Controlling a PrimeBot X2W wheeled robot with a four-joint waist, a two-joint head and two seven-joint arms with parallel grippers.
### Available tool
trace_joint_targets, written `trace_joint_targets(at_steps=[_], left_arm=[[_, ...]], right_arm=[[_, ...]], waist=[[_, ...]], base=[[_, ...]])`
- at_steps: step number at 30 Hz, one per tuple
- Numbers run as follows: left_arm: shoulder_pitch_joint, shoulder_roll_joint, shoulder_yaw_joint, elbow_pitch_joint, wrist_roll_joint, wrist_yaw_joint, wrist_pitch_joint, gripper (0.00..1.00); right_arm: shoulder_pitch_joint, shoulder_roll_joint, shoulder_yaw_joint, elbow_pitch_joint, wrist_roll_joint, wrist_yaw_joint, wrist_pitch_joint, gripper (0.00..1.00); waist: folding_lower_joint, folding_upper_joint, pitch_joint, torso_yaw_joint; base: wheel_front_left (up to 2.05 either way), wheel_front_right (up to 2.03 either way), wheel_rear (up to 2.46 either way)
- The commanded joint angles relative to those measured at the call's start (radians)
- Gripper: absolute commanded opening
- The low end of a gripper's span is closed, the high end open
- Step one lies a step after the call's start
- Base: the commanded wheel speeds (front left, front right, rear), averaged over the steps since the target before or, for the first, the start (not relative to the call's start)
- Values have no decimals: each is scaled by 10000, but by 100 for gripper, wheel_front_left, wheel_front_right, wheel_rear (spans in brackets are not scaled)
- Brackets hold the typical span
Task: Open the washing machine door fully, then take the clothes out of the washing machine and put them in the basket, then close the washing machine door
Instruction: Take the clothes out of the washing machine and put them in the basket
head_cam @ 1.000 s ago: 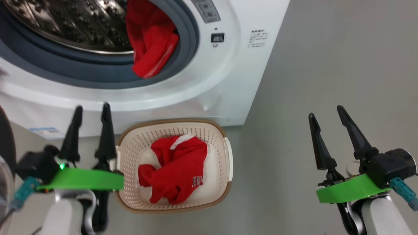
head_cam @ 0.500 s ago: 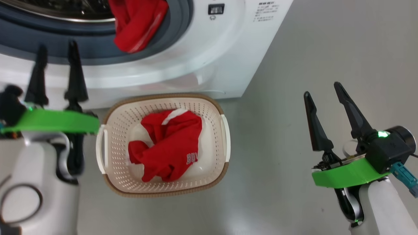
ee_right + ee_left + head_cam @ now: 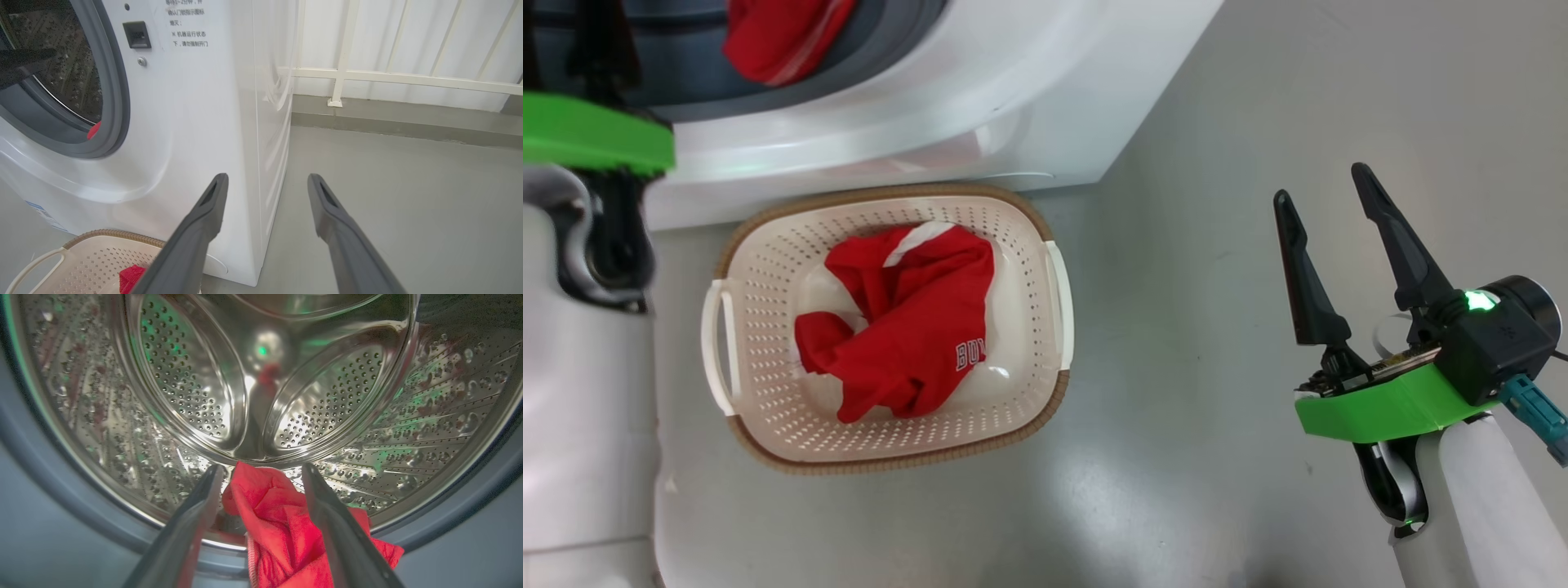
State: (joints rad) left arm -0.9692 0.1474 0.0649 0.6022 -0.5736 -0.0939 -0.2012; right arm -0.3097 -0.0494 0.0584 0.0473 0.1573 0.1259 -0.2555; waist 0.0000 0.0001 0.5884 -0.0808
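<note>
Smooth grey floor (image 3: 1217, 122) takes up the right half of the head view. In the right wrist view a white railing (image 3: 408, 77) runs along a pale wall at upper right. A big white front-loading washing machine (image 3: 980, 98) sits at the upper left of the head view, its round opening uncovered.

A small cream perforated plastic basket (image 3: 768, 367) with a brown woven-look rim stands on the floor just in front of the machine, centre left of the frame. A crumpled bright red garment (image 3: 907, 327) with a white stripe and white lettering lies inside it. A second red cloth (image 3: 776, 37) hangs out of the machine's opening at the top left edge.

In the left wrist view the left gripper (image 3: 262, 467) points into the shiny perforated steel drum (image 3: 196, 375). Its jaws are spread wide. The red cloth shows between the fingers at bottom centre, draped over the drum lip onto the grey rubber seal (image 3: 41, 522). Cannot tell whether the fingers touch the fabric; it is not clamped.

The right gripper (image 3: 1321, 183) is at the lower right of the head view, over bare floor and well apart from the basket. Its jaws are wide open with nothing between them. In the right wrist view it points toward the machine's front right corner, with the basket rim at lower left.
</note>
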Motion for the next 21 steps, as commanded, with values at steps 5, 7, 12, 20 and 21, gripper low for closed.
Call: trace_joint_targets(at_steps=[5,7,12,20,21], left_arm=[[-851,720,266,700,-554,-231,564,100],[-1126,782,238,1032,-735,-267,806,100],[-1762,842,-40,1826,-1315,-340,1946,100],[-2136,1134,-1294,1906,-2118,-365,3891,100],[-2139,1178,-1452,1894,-2181,-365,4045,100]], right_arm=[[-139,-8,244,-188,9,48,-63,100],[-188,-8,261,-193,24,48,-63,100],[-282,-8,378,-186,41,48,-63,100],[-233,-8,462,-128,72,48,-63,100],[-224,-8,463,-131,78,48,-63,100]], waist=[[0,-1,242,-256],[0,-1,282,-289],[0,-1,359,-365],[0,-1,304,-507],[0,-1,296,-524]], base=[[0,0,0],[0,0,0],[0,0,0],[0,0,0],[0,0,0]])
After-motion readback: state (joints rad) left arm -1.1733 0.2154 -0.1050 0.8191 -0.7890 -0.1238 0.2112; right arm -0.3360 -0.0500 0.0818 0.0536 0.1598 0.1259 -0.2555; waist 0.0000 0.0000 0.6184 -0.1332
